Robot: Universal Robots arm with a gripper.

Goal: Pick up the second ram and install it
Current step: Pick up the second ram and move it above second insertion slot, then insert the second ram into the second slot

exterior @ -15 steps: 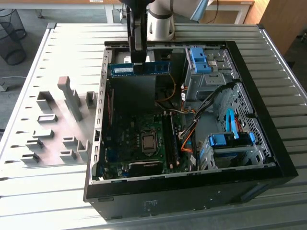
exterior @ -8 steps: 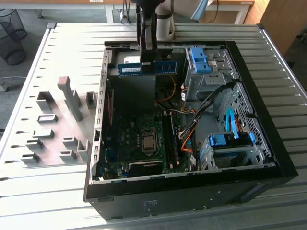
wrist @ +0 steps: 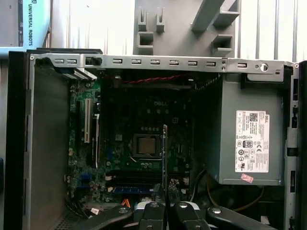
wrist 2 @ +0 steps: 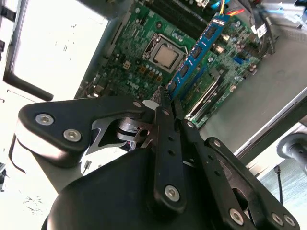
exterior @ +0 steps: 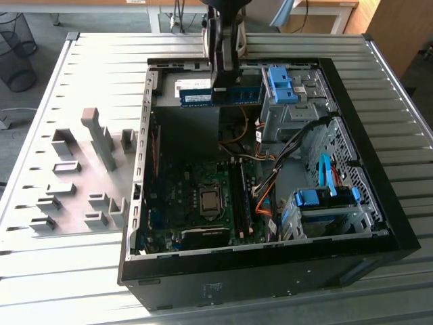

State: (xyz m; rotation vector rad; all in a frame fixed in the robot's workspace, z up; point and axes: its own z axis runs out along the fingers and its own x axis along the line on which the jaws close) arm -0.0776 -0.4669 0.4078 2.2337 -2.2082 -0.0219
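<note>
The second ram [exterior: 203, 93] is a thin blue-green stick with dark chips. It hangs lengthwise above the back part of the open computer case [exterior: 135, 203]. My gripper [exterior: 222, 87] comes down from above and is shut on the stick near its middle. In the second wrist view the ram [wrist 2: 197, 48] reaches out from my gripper [wrist 2: 170, 98] over the green motherboard [wrist 2: 139, 62]. In the first wrist view the ram [wrist: 165, 153] shows edge-on, held in my gripper [wrist: 166, 194], well above the board. The dark memory slots [exterior: 240, 196] lie beside the processor [exterior: 210, 201].
Grey fixture blocks [exterior: 95, 142] stand on the ribbed metal table at the exterior view's left. Inside the case are a grey power supply [wrist: 249, 139], blue drive brackets [exterior: 281, 84] [exterior: 325, 200], and orange and black cables [exterior: 264, 193] near the slots.
</note>
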